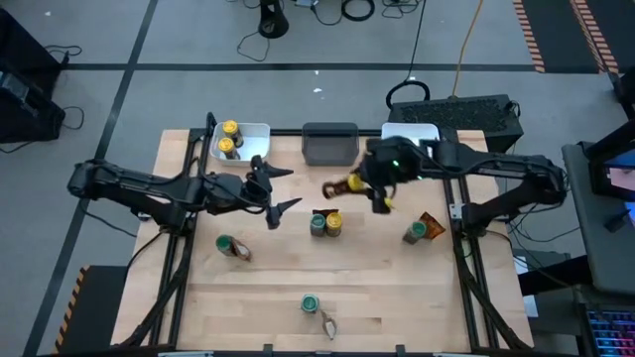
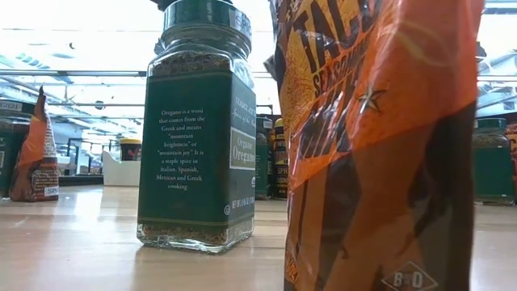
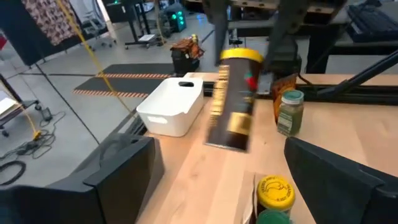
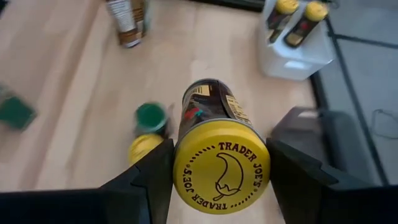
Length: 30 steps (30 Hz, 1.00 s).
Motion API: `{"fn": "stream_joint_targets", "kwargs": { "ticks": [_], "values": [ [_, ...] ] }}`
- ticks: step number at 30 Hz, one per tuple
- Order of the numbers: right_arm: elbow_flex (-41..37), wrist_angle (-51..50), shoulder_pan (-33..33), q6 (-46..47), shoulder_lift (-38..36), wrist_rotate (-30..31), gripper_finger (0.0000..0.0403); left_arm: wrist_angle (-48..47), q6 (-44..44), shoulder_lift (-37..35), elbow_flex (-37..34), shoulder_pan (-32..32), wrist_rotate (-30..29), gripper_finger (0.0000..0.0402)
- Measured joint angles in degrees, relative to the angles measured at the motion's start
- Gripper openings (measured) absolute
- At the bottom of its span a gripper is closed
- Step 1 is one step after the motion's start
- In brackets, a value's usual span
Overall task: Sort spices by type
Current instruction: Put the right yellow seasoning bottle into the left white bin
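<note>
My right gripper [image 1: 369, 188] is above the table's far middle, shut on a dark spice jar with a yellow lid [image 4: 221, 165]; the jar also shows in the left wrist view [image 3: 233, 99]. My left gripper [image 1: 283, 188] hangs open to its left, holding nothing. Two yellow-lidded jars [image 1: 229, 139] lie in the far-left white bin [image 1: 256, 131]. On the table stand a green-lidded jar [image 1: 317, 224] beside a yellow-lidded one [image 1: 335, 224]. Three more green-lidded jars [image 1: 226, 244] [image 1: 310, 302] [image 1: 415, 233] each have an orange-brown packet [image 1: 429, 222] close by. My right gripper pinches the jar at its lid end [image 4: 186, 155], one finger [image 4: 146, 183] on each side of the yellow lid. The fingers slant down from the table's right side and lie along the jar. The jar hangs tilted, lid toward the wrist, clear of the table.
A dark grey bin [image 1: 329, 145] sits at the far middle and a second white bin [image 1: 409, 132] at the far right, partly under my right arm. A green-lidded oregano jar [image 2: 198, 129] and a packet [image 2: 380, 145] stand near the front edge. Bare wood lies between the clusters.
</note>
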Motion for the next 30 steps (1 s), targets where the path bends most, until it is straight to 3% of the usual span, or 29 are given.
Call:
{"fn": "stream_joint_targets", "kwargs": {
  "ticks": [10, 20, 30],
  "values": [
    [17.32, -1.48, -5.61, -6.84, 18.80, -0.31, 0.0203, -9.27, -0.23, -0.90, 0.02, 1.36, -1.99, 0.0358],
    [35.19, -16.32, -6.13, -14.06, 36.74, -0.30, 0.0203, -17.97, -5.92, -0.97, 0.02, 2.03, 0.17, 0.0358],
    [38.09, -20.52, -6.35, -18.05, 44.45, 0.07, 0.0203, -18.96, -7.42, -0.97, 0.02, 2.12, 0.69, 0.0358]
  ]
}}
